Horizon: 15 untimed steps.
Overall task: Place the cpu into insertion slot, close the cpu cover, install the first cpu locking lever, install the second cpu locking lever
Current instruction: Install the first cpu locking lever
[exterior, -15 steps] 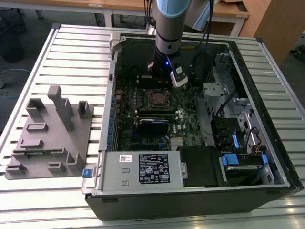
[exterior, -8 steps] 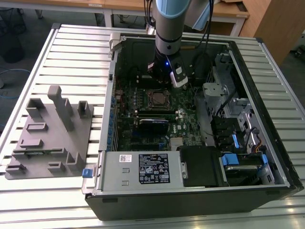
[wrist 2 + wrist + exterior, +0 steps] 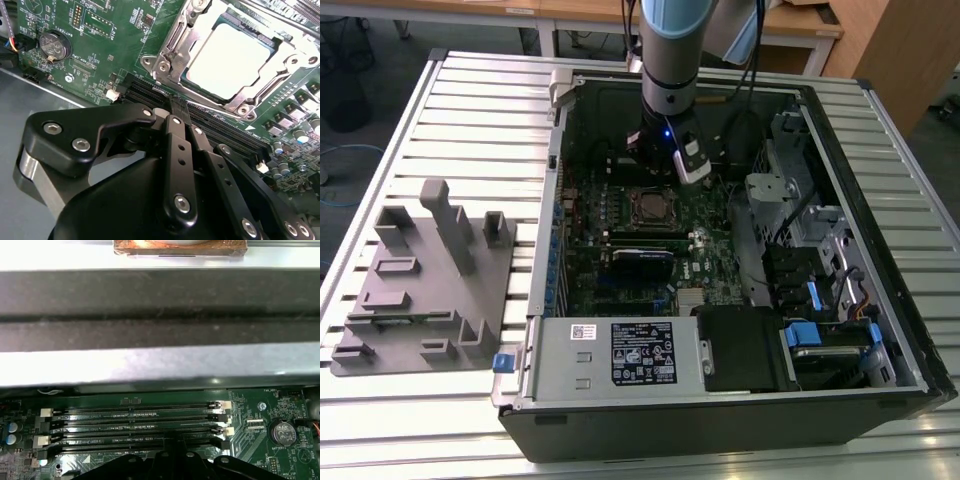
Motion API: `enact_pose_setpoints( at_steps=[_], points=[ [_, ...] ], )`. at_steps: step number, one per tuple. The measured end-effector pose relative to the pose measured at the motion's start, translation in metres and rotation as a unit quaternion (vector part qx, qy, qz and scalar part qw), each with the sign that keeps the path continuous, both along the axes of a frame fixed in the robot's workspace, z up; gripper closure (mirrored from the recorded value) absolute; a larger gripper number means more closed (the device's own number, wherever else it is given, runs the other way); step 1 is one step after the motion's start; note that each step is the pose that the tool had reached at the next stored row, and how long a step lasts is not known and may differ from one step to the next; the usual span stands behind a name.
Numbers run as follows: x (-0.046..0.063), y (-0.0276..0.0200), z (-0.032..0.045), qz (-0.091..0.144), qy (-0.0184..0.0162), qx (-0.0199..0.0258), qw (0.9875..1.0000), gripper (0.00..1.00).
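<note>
Plainly, the cpu (image 3: 232, 55) sits in the insertion slot (image 3: 650, 208), its pale metal top showing through the square window of the cpu cover (image 3: 172, 47), which lies flat over it in the second wrist view. Thin metal lever rods run along the edges of the slot, but from this angle I cannot tell whether they are hooked down. Just beside the slot, over the long black memory slots (image 3: 220, 132), hangs the claw (image 3: 178, 107). Its black fingers (image 3: 179, 150) appear pressed together at the tips with nothing between them, and they touch neither the cover nor the chip. In the first wrist view the same memory slots (image 3: 135, 422) lie in parallel rows on the green circuit board (image 3: 250, 410). A round coin battery (image 3: 282, 432) sits on the board farther from the slot, and it appears in the second wrist view too (image 3: 54, 45). In the exterior view the arm (image 3: 670, 60) comes down into the open computer case (image 3: 840, 200) and ends just above the slot, on its far side from the camera. The case lies on a slatted metal tabletop (image 3: 470, 100). Well apart from the slot, outside the case toward the exterior view's left, a grey moulded fixture tray (image 3: 420, 280) rests on the same tabletop.
</note>
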State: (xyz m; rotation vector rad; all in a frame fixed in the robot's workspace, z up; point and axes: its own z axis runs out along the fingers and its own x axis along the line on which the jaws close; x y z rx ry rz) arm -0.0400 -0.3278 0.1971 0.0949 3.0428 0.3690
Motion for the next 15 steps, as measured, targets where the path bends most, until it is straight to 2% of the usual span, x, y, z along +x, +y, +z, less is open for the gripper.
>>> enact_pose_setpoints(
  at_steps=[9, 15],
  points=[
    [-0.0032, 0.0000, -0.0005, 0.000, -0.0050, 0.0002, 1.0000, 0.90],
    [-0.0046, 0.0000, -0.0017, 0.000, -0.0123, 0.0001, 0.9999, 0.90]
  ],
)
